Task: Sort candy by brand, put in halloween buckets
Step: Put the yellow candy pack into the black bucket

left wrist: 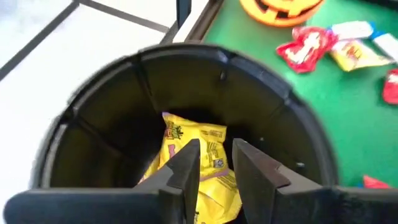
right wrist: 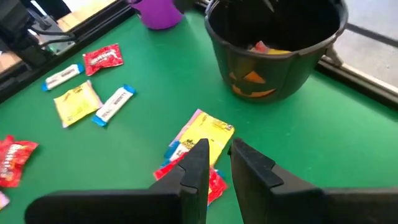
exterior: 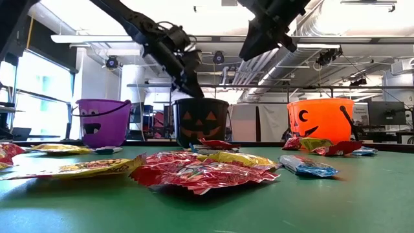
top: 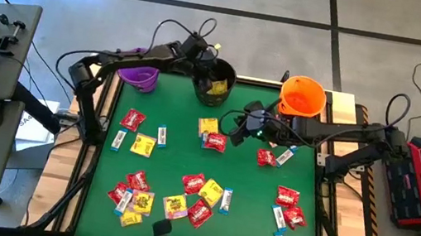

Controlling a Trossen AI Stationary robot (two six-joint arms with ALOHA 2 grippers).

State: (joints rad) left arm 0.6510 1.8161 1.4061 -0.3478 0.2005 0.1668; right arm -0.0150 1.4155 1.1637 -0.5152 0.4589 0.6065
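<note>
Yellow packet dropping into the black bucket [top: 214, 83]: risk sat with the right arm.

Left gripper [left wrist: 214, 163] hung over that back-edge bucket, fingers parted, a yellow packet [left wrist: 198, 149] loose inside. Right gripper [right wrist: 216, 163], fingers a crack apart and empty, hovered over a mid-table yellow packet [right wrist: 204, 135] overlapping a red one [right wrist: 208, 180]; it could have snagged both. Orange bucket [top: 302, 97] and purple bucket [top: 139, 76]: contents not visible.

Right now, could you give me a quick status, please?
Left gripper parted over black plastic bucket, yellow packet inside. Right gripper above yellow packet.
</note>
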